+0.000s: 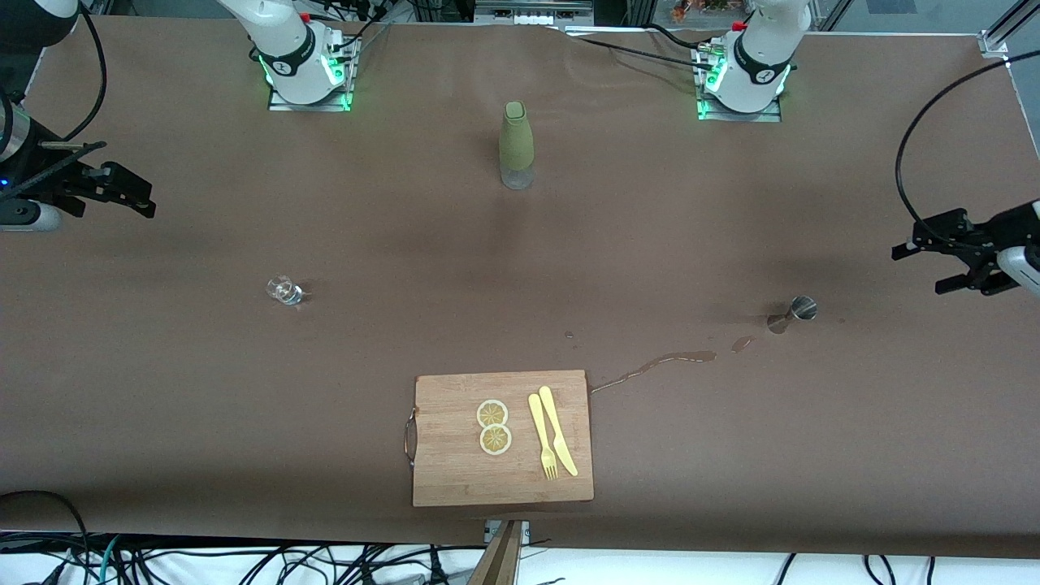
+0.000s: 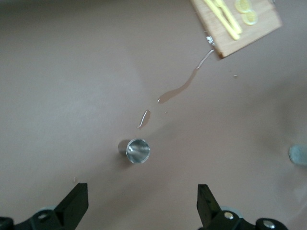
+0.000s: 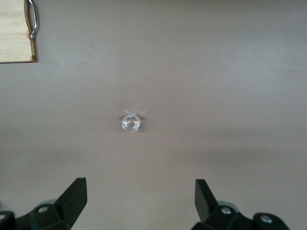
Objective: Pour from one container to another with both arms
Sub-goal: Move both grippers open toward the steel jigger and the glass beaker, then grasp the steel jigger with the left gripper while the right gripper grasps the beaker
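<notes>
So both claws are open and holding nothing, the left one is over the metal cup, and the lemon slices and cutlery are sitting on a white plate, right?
Not quite. The lemon slices and yellow cutlery lie on a wooden cutting board, not a white plate; the front view shows it. The left claw is open to one side of the metal cup, not over it, and the right claw is open, holding nothing.

cutting board (image 1: 455, 471), 2 lemon slices (image 1: 493, 426), spill (image 1: 650, 367)

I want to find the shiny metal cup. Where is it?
The metal cup stands on the brown table toward the left arm's end, by a spilled streak, below and to one side of the open left claw.
</notes>
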Tool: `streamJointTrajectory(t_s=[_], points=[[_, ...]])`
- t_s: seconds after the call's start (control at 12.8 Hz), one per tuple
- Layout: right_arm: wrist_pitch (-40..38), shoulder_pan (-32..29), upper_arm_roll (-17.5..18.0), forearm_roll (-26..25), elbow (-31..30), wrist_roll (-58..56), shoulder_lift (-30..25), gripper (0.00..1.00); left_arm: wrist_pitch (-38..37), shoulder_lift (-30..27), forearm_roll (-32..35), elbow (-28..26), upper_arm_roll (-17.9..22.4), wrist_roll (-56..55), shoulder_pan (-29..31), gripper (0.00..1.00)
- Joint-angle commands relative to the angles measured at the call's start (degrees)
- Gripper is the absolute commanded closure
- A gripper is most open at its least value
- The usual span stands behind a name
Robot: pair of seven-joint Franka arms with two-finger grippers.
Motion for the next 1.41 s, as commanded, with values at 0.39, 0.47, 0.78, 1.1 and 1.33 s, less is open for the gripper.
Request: streamJointTrajectory(t_s=[0.39,0.47,0.78,1.1,1.33], points=[[-1.93,-0.14,0.05,0.62,0.01,-11.83,1.87,0.00,-0.93,16.19,-15.25,2.92,0.21,42.12,6.12,0.00],[-1.93,-0.31,-0.04,0.45,0.10,-17.88,2.49,0.00,-0.93,18.29,-15.78,3.18,0.22,45.65,6.21,0.00],[-2.02,-1.28,-0.48,1.15,0.10,-39.59,6.08,0.00,-1.81,23.22,-20.52,2.74,0.22,63.12,6.29,0.00],[-1.76,-3.73,-0.83,7.02,0.10,-59.29,10.57,0.00,-3.57,28.49,-22.72,2.83,0.31,79.13,6.38,0.00],[-1.76,-8.12,-0.83,15.27,0.19,-71.35,14.61,0.00,-3.48,31.40,-25.19,3.00,0.92,86.28,6.47,0.00]])
